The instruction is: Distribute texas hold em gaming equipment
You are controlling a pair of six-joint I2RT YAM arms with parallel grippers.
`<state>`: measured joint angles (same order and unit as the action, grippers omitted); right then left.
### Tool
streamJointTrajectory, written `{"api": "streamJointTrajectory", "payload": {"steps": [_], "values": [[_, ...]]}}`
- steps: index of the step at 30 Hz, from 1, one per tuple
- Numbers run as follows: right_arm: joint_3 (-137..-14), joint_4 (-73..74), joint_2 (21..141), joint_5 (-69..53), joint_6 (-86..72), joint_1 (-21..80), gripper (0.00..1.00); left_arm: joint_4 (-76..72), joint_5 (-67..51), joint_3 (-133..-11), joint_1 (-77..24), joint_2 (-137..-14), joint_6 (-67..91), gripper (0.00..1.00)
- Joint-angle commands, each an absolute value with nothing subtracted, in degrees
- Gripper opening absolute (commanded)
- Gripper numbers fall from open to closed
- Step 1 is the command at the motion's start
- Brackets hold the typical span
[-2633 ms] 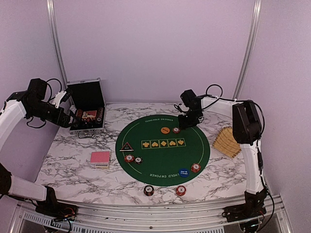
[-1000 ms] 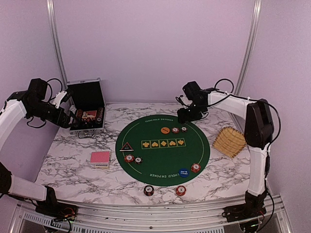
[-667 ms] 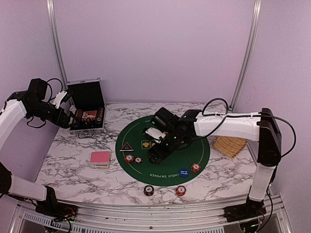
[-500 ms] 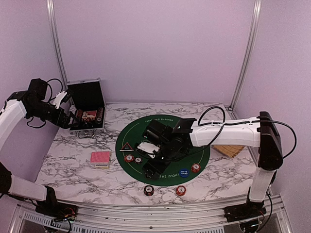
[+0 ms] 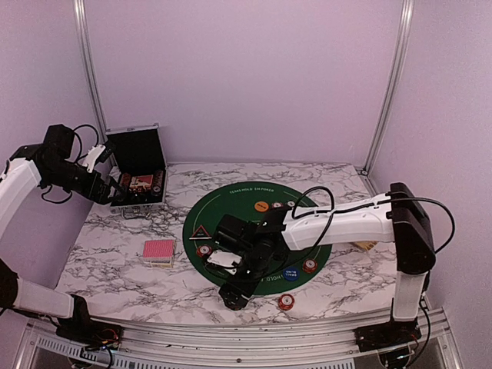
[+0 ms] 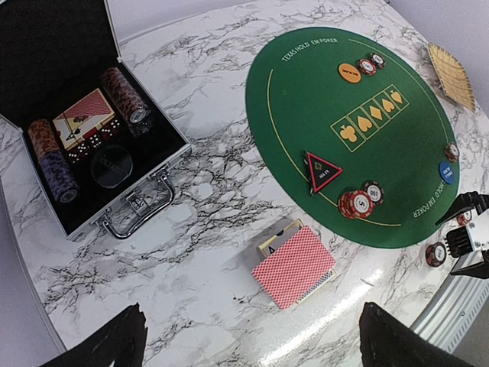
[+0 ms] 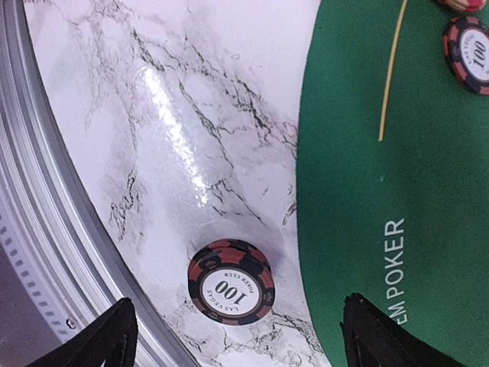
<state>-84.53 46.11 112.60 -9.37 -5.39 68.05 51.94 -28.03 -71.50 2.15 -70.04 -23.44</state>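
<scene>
My right gripper [image 7: 238, 340] hangs open over a dark-red stack of poker chips [image 7: 231, 289] marked 100. The stack sits on the marble just off the green mat [image 7: 397, 191], between the fingers but not touched. From above, the right gripper [image 5: 234, 296] hides that stack. My left gripper [image 6: 252, 348] is open and empty, high up to the left of the pink-red-backed playing cards [image 6: 294, 266]. On the mat lie the black triangular marker [image 6: 322, 171], a chip stack [image 6: 355, 203], the orange button [image 6: 349, 73] and the blue button [image 6: 447, 171].
The open silver-edged case [image 6: 84, 130] at the far left holds more chips and a deck. A wicker basket [image 6: 451, 65] lies beyond the mat's far right. Another chip [image 5: 286, 301] sits near the front rail [image 7: 46, 252].
The right arm has swung from the far side of the mat across it to the near edge, over the front chip stack, and its jaws have widened. The left arm has not moved.
</scene>
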Motion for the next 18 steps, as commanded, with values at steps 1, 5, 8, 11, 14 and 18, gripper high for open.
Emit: {"api": "streamJointTrajectory", "payload": {"steps": [1, 5, 8, 11, 14, 18], "values": [[-85.5, 46.1, 114.0, -10.4, -3.9, 68.9, 0.89, 53.9, -28.8, -72.1, 2.4, -69.1, -23.8, 0.99], [-85.4, 45.8, 115.4, -10.5, -3.9, 69.1, 0.86, 54.0, -29.0, -72.2, 2.3, -69.3, -23.8, 0.99], [-85.1, 45.4, 115.7, -10.7, -3.8, 69.2, 0.84, 54.1, -28.7, -72.2, 2.4, -69.3, -24.1, 0.99], [-84.9, 45.2, 116.0, -10.6, -3.7, 69.2, 0.81, 54.2, -28.7, -72.1, 2.3, -69.4, -24.3, 0.99], [-85.2, 45.1, 116.5, -10.6, -3.7, 69.2, 0.78, 54.4, -28.6, -72.2, 2.3, -69.4, -24.4, 0.99], [-85.3, 44.9, 117.0, -10.7, -3.5, 69.2, 0.76, 54.6, -28.4, -72.3, 2.4, -69.3, -24.5, 0.99]]}}
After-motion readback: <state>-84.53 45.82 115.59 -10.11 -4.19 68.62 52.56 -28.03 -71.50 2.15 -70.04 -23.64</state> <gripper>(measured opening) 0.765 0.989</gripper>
